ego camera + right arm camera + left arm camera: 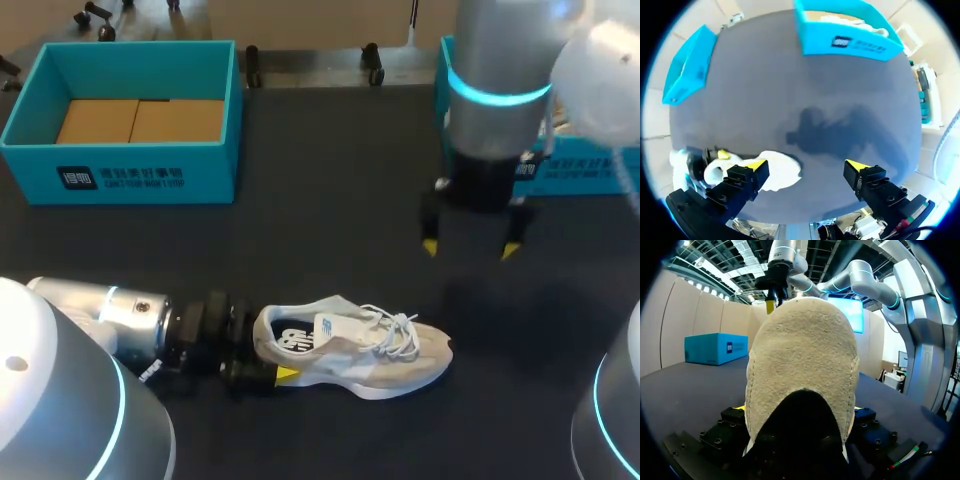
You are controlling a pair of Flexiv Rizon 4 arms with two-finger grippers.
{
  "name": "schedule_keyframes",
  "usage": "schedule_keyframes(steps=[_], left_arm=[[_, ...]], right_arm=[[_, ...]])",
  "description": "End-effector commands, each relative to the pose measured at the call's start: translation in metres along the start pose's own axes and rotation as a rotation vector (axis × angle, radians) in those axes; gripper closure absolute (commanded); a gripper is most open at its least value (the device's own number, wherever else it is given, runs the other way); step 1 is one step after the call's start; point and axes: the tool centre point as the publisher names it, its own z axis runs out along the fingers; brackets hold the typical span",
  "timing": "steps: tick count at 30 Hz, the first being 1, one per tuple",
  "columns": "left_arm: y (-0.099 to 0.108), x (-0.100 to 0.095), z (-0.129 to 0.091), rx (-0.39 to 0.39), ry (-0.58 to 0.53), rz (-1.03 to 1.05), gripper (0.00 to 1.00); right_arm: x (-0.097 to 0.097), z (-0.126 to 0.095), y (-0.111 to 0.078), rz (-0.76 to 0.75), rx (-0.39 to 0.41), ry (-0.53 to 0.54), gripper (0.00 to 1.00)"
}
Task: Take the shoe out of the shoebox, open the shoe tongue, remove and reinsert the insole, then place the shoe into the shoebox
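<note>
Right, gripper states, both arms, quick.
Left gripper: closed on the shoe, at its heel.
Right gripper: open, holding nothing.

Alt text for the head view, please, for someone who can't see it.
The left gripper holds a pale shoe by its heel on the dark table; the right gripper hangs open beyond it. At the far edge stand a left box, open, and a right box, both teal.
</note>
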Motion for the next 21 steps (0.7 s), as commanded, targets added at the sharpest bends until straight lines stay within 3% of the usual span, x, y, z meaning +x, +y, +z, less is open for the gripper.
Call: schedule_keyframes(steps=[1,5,20,21], left_arm=[[0.000,0.001,0.000,-0.001,-0.004,0.000,1.00],[0.000,0.001,0.000,-0.001,-0.004,0.000,1.00],[0.000,0.001,0.000,-0.001,-0.004,0.000,1.00],[0.000,0.001,0.000,-0.001,-0.004,0.000,1.00]], right_arm=[[0.028,0.015,-0.024,-0.010,-0.035,0.026,0.00],[0.043,0.013,-0.050,0.042,0.005,0.076,0.00],[0.043,0.013,-0.050,0.042,0.005,0.076,0.00],[0.052,0.012,-0.052,0.046,-0.005,0.059,0.00]])
